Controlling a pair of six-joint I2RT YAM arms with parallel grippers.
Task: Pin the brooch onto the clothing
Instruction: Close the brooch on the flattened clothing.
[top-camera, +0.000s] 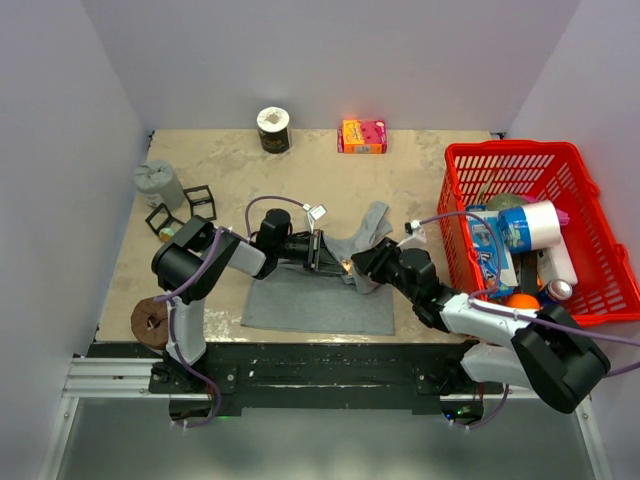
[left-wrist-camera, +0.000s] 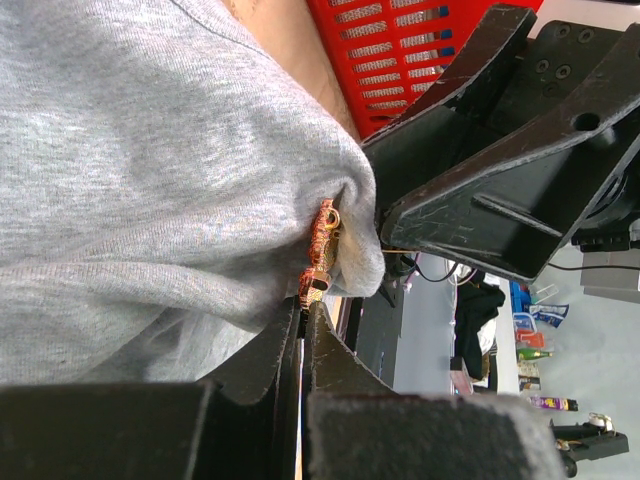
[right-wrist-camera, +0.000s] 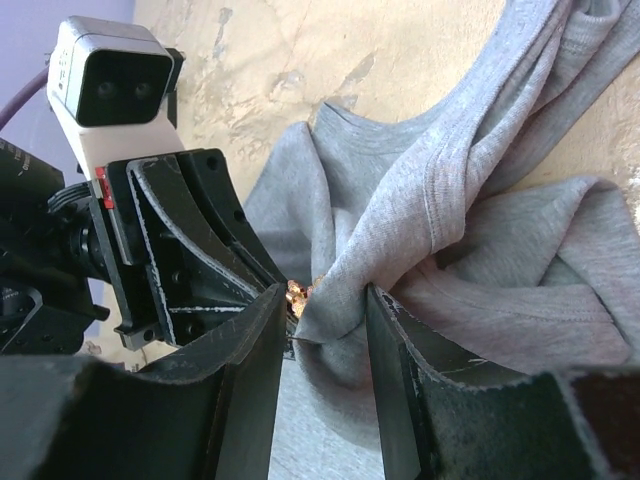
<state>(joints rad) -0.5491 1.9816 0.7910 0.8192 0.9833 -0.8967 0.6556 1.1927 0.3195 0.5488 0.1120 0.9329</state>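
We are in the middle of the pinning step, with both arms meeting over the grey top (top-camera: 318, 300) near the centre of the table (top-camera: 230, 170). Our left gripper (left-wrist-camera: 306, 312) is pinching the brooch (left-wrist-camera: 320, 250): its fingers (left-wrist-camera: 265, 365) are pressed together on the lower end of the little orange-red pin, whose face is lying right against the cloth. Our right gripper (right-wrist-camera: 325, 320) is holding up a bunched fold of the top, its fingers (right-wrist-camera: 400, 350) standing half apart with the fold between them, just beside the brooch. The rest of the top is crumpled in loose folds.

Whether the pin point is already passing through the knit, we cannot tell; it is hidden behind the fold. We are judging that the next move calls for a small, steady push of the brooch into the raised fold while the right side is keeping the cloth taut. The soft knit could slide or bunch away from the point.
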